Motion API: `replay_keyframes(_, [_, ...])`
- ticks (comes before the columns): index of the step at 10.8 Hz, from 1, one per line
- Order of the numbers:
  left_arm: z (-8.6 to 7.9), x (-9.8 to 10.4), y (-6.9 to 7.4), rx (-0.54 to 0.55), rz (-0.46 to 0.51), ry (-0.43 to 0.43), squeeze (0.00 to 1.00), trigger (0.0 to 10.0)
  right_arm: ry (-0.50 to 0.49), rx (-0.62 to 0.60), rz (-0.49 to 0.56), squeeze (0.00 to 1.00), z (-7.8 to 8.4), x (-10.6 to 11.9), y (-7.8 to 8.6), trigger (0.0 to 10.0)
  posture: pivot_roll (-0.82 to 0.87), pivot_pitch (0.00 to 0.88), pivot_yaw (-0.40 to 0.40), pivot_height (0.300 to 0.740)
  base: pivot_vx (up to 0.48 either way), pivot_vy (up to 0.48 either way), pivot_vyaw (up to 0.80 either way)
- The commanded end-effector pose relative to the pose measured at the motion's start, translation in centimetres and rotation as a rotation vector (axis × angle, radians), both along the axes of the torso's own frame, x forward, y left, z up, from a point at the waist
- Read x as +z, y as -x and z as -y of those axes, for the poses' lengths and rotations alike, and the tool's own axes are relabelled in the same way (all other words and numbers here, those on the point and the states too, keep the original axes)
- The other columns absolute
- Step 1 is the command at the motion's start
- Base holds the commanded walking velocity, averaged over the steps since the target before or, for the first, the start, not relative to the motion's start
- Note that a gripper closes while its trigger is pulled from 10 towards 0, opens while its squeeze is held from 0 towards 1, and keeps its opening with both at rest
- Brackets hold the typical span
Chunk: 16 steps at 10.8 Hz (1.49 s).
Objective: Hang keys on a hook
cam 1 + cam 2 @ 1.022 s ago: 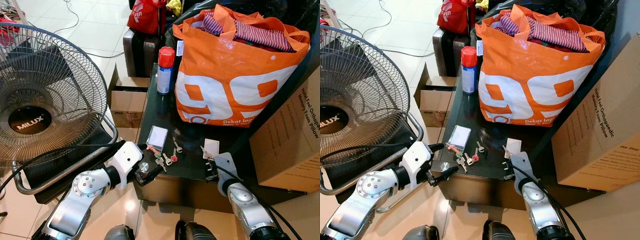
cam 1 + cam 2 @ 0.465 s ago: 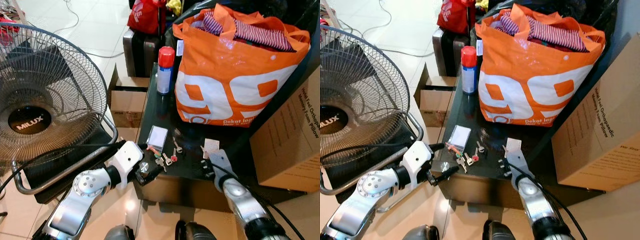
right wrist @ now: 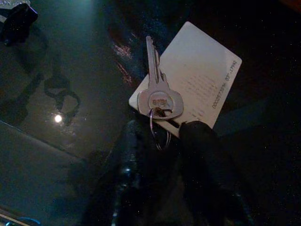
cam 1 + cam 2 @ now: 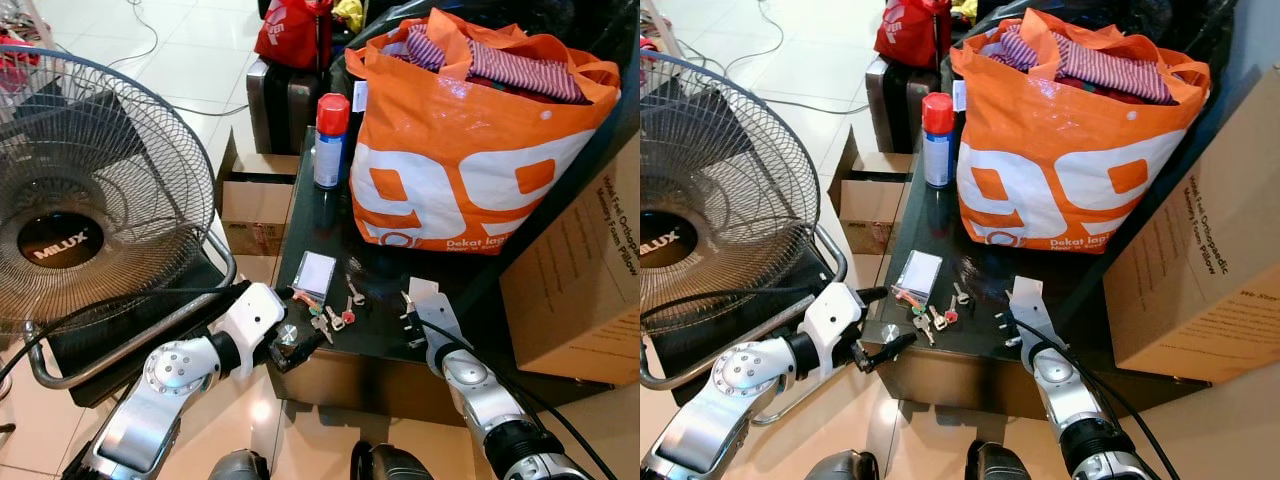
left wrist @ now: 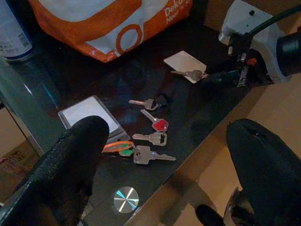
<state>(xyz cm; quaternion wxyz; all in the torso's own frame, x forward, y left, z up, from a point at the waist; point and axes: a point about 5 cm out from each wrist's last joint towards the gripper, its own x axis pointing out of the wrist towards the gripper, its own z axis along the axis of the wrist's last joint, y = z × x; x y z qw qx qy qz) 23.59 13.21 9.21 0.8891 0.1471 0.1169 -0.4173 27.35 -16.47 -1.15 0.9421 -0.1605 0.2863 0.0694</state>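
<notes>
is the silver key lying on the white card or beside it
Touching. The right wrist view shows the silver key lying across the edge of the white card, its head and part of its blade overlapping the card, on the dark glass table.

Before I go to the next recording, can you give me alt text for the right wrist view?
The right gripper has its two black fingers on either side of the wire ring of a silver key, which lies across a white plastic card. Both rest on a dark glossy tabletop that shows faint reflections.
</notes>
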Motion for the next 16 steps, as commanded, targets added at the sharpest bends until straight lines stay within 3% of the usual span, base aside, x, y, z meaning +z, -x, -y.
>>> replay_keyframes(1, [0.0,0.3,0.1,-0.012,0.009,-0.008,0.1,10.0,0.022,-0.022,-0.033,0.0,0.8,-0.6,0.5,2.2,0.01,0.17,-0.015,0.74,0.0,0.0,0.0])
replay_keyframes(5, [0.0,0.3,0.1,-0.015,0.007,-0.009,0.1,10.0,0.018,-0.033,-0.039,0.0,1.3,-0.9,0.8,0.4,0.01,0.167,-0.011,0.74,0.0,0.0,0.0])
replay_keyframes(10, [0.0,0.3,-0.1,-0.013,0.012,-0.007,0.1,10.0,-0.021,-0.049,-0.006,0.0,1.6,-0.4,1.0,0.0,0.01,0.152,-0.014,0.74,0.0,0.0,0.0])
replay_keyframes(14, [0.3,0.9,0.6,-0.02,0.031,0.011,0.1,10.0,-0.139,-0.059,0.153,0.0,2.3,4.1,3.4,0.0,-0.01,0.115,-0.012,0.74,0.0,0.0,0.0])
replay_keyframes(16, [0.8,1.2,1.0,-0.021,0.043,0.03,0.09,10.0,-0.218,-0.088,0.24,0.0,2.1,7.4,3.8,0.0,-0.02,0.099,-0.008,0.74,0.0,0.0,0.0])
